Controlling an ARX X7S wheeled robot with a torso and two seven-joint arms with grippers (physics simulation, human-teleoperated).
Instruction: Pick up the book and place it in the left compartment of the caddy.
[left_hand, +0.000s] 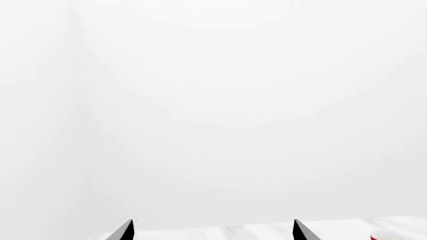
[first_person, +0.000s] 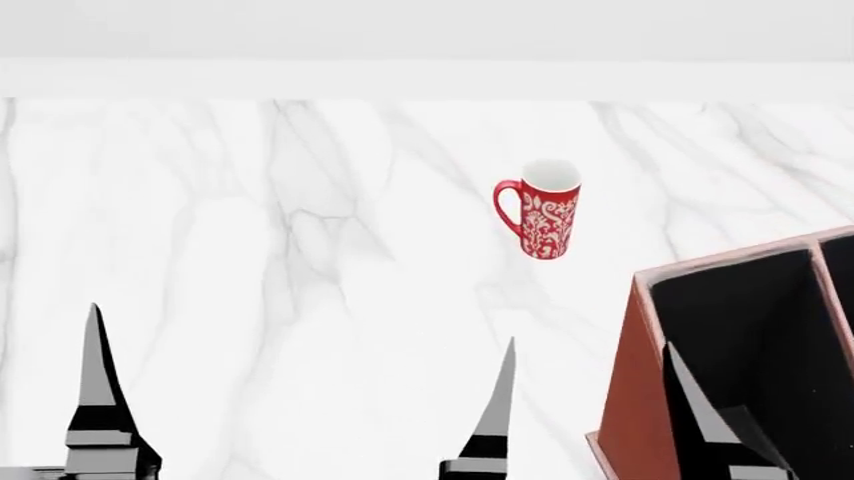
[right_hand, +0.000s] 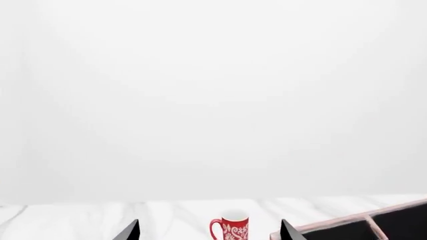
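The book didn't show in any view, so its spot couldn't be told. The caddy (first_person: 638, 390) sat at the lower right of the head view, reddish-brown slanted side w/ pale rim, black lining inside. Its left compartment (first_person: 727, 330) was a dark slot behind the near wall, w/ a thin divider separating it from the next slot at the pic's right edge. Nothing visible inside it.

A red patterned mug (first_person: 547, 212) stood upright on the white marble table (first_person: 267, 250), close to the caddy, handle to the view's left, white inside.

Left gripper (first_person: 300, 405) hung low over bare marble, its two dark fingers spread wide, released, nothing between them. Right gripper (right_hand: 210, 231): in the right wrist view both fingertips stood apart, also released and empty; mug and caddy corner lay beyond them. In the head view, one right finger (first_person: 694, 410) overlapped the caddy's left compartment.
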